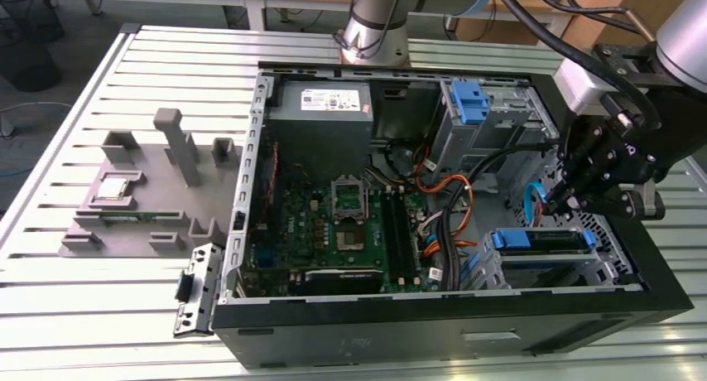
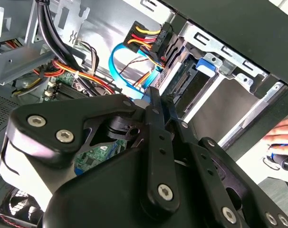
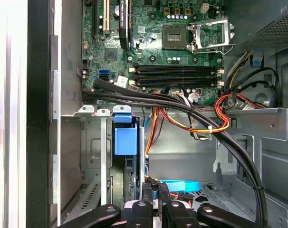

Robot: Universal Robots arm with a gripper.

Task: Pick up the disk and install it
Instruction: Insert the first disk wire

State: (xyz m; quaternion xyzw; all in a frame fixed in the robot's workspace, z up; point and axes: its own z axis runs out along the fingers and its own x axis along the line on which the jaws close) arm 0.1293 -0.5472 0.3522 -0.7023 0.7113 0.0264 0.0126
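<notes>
Slatted metal table (image 1: 132, 302) carries the open computer case (image 1: 442, 331); grey fixture block (image 1: 144, 207) on the exterior view's left.

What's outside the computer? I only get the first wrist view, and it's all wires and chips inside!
Observer: In the exterior view, a grey fixture sits on the slatted table, off the case's side at the exterior view's left.
Operator: Where's the tool?
Observer: The tool hangs over the case's end at the exterior view's right, just above a blue-framed drive sitting in a bay.
Operator: Is anybody there?
Observer: Yes. The second wrist view shows a person's hand beyond the case's black edge.
</notes>
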